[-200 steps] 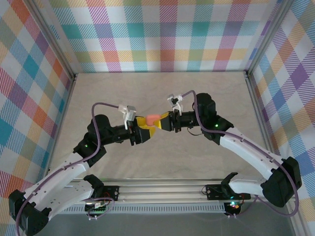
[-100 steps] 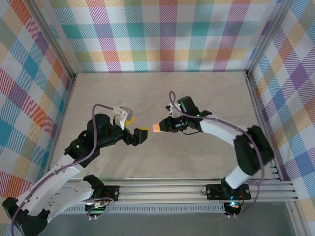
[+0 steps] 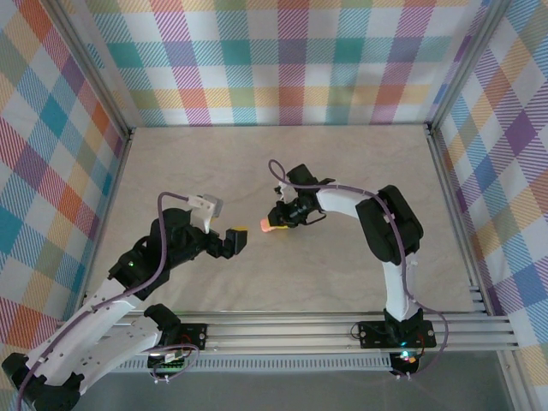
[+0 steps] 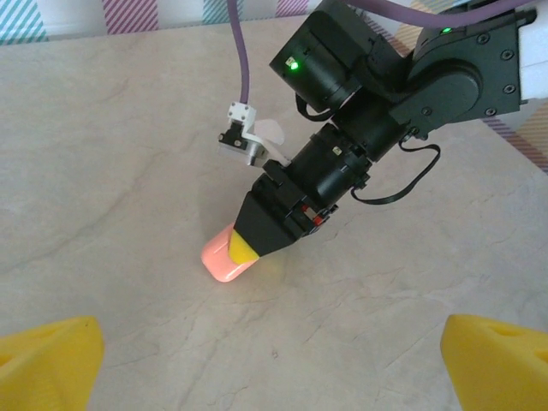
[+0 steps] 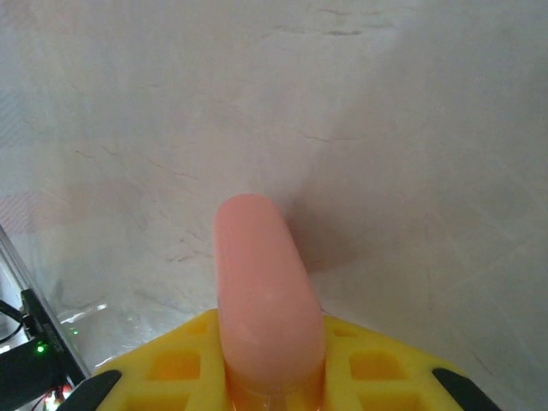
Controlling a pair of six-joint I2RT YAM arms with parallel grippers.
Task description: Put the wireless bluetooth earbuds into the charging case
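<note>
A salmon-pink pill-shaped charging case [image 3: 265, 227] is closed and sticks out from my right gripper [image 3: 274, 223], which is shut on it. In the left wrist view the case [image 4: 221, 260] hangs low over the table at the tip of the right gripper [image 4: 248, 242]. The right wrist view has the case [image 5: 261, 282] pinched between yellow fingers [image 5: 167, 370]. My left gripper [image 3: 237, 241] stands open and holds nothing, a short way left of the case, its yellow fingertips [image 4: 47, 358] far apart. The earbuds are out of view.
The marbled beige table [image 3: 342, 163] is fenced by checked walls and an aluminium rail [image 3: 300, 330] at the near edge. The right arm's elbow [image 3: 390, 218] folds over the table's right half.
A second ago both grippers met at the case. The left gripper has let go and pulled back. The right gripper has carried the case down, with its arm folding up.
</note>
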